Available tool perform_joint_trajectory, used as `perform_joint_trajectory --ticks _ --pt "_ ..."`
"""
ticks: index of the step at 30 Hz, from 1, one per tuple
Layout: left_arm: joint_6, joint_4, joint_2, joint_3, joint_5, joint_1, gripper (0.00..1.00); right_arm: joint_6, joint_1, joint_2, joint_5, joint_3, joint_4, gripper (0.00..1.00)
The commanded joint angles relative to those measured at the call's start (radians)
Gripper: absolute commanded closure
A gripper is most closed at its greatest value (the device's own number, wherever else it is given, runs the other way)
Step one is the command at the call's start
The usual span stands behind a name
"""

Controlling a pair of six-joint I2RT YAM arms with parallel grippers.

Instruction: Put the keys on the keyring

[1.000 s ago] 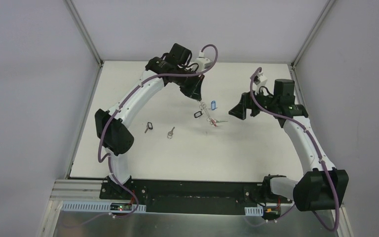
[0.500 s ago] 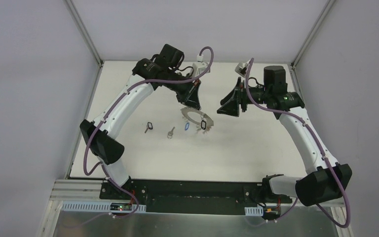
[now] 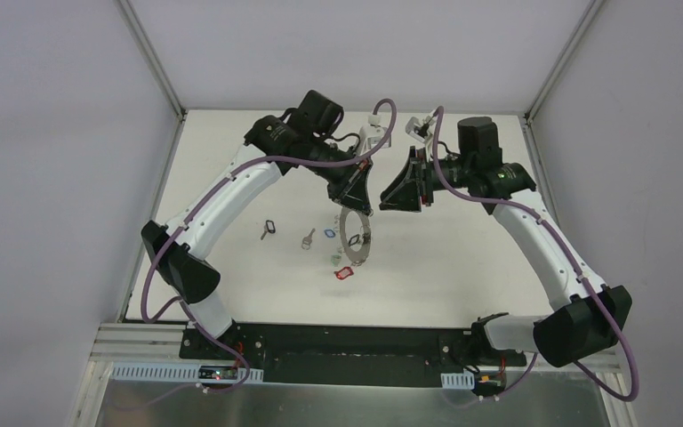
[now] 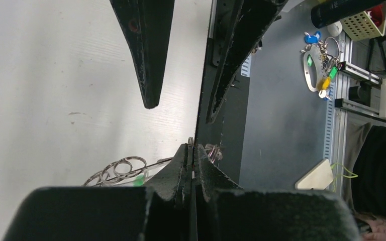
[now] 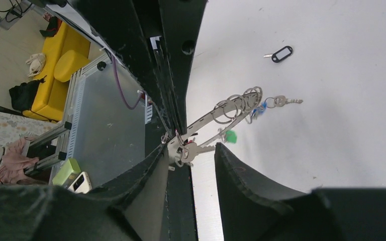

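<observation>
Top view: the left end effector (image 3: 361, 206) is clamped on the top of the large, thin flat grey metal keyring (image 3: 353, 238). The hoop hangs over the white bench (image 3: 462, 258), carrying blue, green and red plastic tags. Two small silver keys lie loose: the black-headed key (image 3: 268, 229) and the plain key (image 3: 307, 238).

Left wrist view: its fingers (image 4: 180, 165) are pressed together on the flat ring's edge.

Right wrist view: the right end effector (image 5: 191, 149) has its jaws apart, straddling the hoop's end.

Judgement: the hoop is light, stiff and slick, so grip it near the opening. The keys are flat; pinch them by the heads.
</observation>
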Motion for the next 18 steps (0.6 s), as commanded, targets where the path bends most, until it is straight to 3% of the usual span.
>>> perform_joint_trajectory --ticks 1,18 --pt "-0.043 0.063 -0.049 -0.014 0.068 -0.017 1.0 0.007 0.017 -0.006 -0.053 0.022 0.039 0.6" --pt "-0.17 0.208 -0.071 -0.082 0.104 -0.017 1.0 -0.066 0.023 -0.041 -0.071 -0.065 0.032 0.66"
